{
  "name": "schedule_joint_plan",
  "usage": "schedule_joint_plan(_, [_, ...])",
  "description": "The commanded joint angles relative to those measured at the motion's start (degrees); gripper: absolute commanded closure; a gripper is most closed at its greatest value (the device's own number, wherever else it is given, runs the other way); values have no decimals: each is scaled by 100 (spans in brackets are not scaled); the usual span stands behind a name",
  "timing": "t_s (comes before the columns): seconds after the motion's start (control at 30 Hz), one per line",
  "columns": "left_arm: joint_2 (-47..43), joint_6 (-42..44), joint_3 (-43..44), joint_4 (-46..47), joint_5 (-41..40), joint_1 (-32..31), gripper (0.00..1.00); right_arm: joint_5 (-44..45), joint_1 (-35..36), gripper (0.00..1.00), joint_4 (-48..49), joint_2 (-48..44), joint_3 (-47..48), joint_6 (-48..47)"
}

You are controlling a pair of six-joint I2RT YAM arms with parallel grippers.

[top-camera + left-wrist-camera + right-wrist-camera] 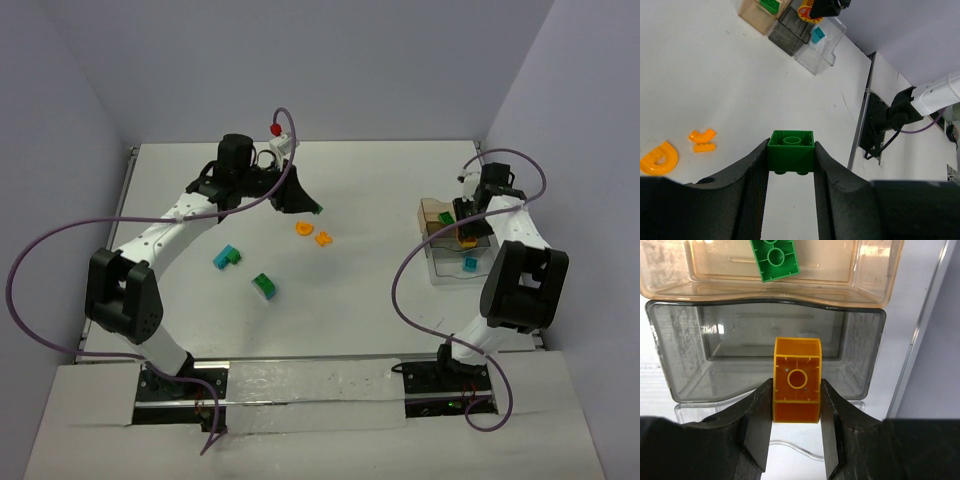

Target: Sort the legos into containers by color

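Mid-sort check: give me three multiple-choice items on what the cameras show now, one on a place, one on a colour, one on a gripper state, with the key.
1. The orange brick in the right gripper is:
A. over the tan container
B. over the grey container
C. lying on the table

2. The stored brick in the tan container is:
A. green
B. teal
C. orange

3. The left gripper is:
A. open and empty
B. shut on a green brick
C. shut on a teal brick

Key:
1 B, since the right wrist view shows the held brick in front of the grey container's hollow, with the tan one beyond it.
2 A, since its hollow green underside shows through the tan container's open top.
3 B, since both fingers press the green brick's sides in the left wrist view.
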Motion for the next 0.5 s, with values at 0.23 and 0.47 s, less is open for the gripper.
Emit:
schedule_joint_plan(0.23, [20,-57,198,107,53,-6,100,-439,102,16,-361,-223,782,162])
schedule_joint_plan(0.47, [-154,-429,50,702,804,-2,100,-2445,298,11,-1162,-926,1715,597])
